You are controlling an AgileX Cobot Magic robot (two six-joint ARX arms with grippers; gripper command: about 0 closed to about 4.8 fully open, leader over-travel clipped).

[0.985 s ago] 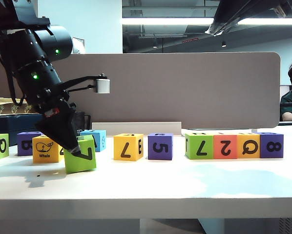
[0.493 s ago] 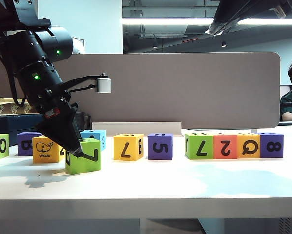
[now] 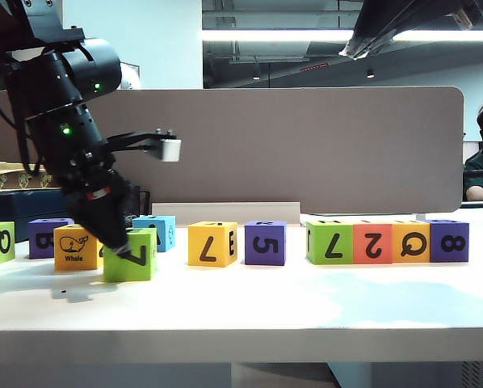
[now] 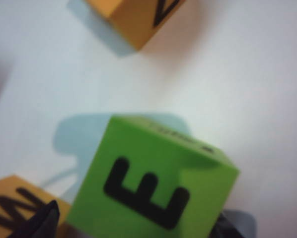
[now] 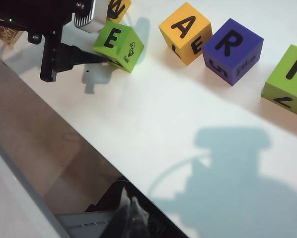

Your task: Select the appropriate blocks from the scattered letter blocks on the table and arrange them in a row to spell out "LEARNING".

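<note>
The left gripper (image 3: 122, 246) is spread apart around the green E block (image 3: 131, 255), partly hidden. The right gripper's (image 5: 130, 218) jaws are shut, empty.

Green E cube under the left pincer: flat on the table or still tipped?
Flat. The green cube with the black E sits square on the white table, E face up in the left wrist view; the left pincer straddles it, open.

Green "E" cube (image 4: 153, 183): flat on white table (image 3: 322, 307), left end.
Row (image 3: 387, 242): coloured letter cubes, apparently touching at right.
</note>
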